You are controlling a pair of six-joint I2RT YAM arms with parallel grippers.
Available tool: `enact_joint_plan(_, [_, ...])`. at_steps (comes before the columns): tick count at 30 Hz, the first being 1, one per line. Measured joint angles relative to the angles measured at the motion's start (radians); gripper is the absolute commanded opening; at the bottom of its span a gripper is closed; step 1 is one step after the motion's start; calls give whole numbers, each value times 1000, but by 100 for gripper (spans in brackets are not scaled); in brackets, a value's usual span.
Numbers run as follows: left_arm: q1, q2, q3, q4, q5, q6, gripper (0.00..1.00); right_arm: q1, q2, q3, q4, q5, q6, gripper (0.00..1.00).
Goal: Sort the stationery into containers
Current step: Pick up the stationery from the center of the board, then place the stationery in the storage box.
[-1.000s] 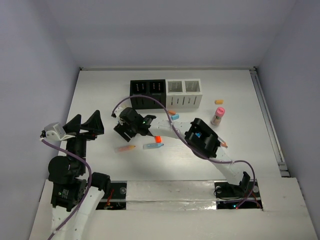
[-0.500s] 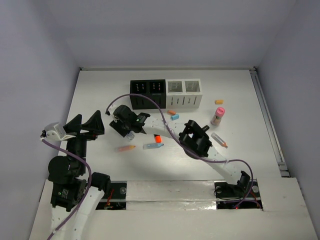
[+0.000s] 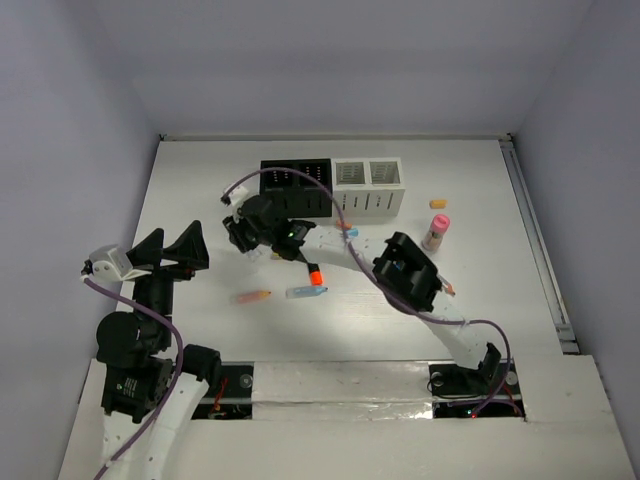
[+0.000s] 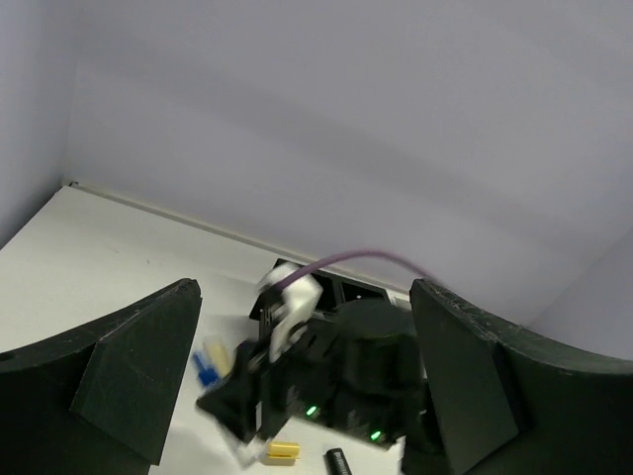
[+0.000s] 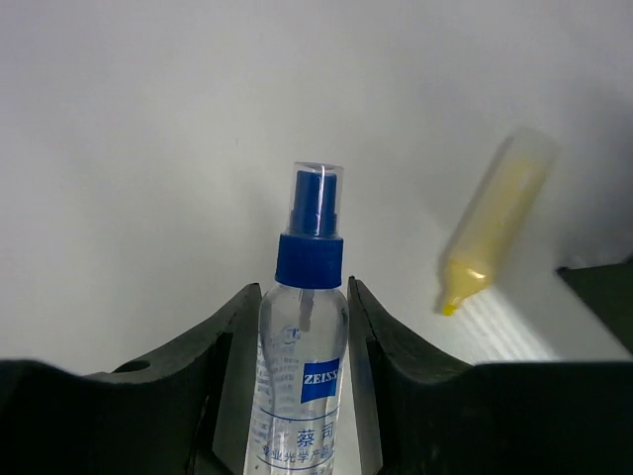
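- Clear plastic spray bottle point(image 5: 302, 386) with a blue top sits between the two black fingers point(image 5: 391, 366) of the right gripper point(image 5: 304, 295). The fingers touch it on both sides. Both wrist views show this grip.
- Beside the bottle, a yellow highlighter point(image 5: 492, 223) lies on the white table point(image 5: 119, 148), a little apart from it.
- From above, the bottle is hidden under the right arm. That arm reaches over to the left end of the row of four box holders point(image 3: 330, 185), two black and two white.
- Over on the left side of the table, the left gripper point(image 3: 168, 250) hangs wide open with nothing in it. Its own camera shows the same empty gap.
- Only the view from above shows an orange pen point(image 3: 252, 296), a blue pen point(image 3: 306, 291) and a pink-topped tube point(image 3: 436, 232) out on the table.
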Motion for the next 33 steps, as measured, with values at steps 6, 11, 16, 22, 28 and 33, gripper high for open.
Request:
enact_joint_plan(6, [0, 0, 0, 0, 4, 0, 85, -79, -220, -164, 359, 38, 48, 1])
enact_joint_plan(11, [0, 3, 0, 0, 13, 0, 85, -165, -291, -167, 657, 125, 60, 1])
enact_joint_plan(16, [0, 13, 0, 0, 19, 0, 85, -242, -240, -161, 809, 196, 44, 1])
enact_joint_plan(22, [0, 27, 0, 0, 23, 0, 85, -266, -69, -47, 820, 211, -6, 1])
enact_joint_plan(28, [0, 28, 0, 0, 26, 0, 85, -259, 12, -13, 808, 208, -28, 1])
enact_joint_plan(33, [0, 30, 0, 0, 31, 0, 85, -258, 16, -34, 838, 208, -30, 1])
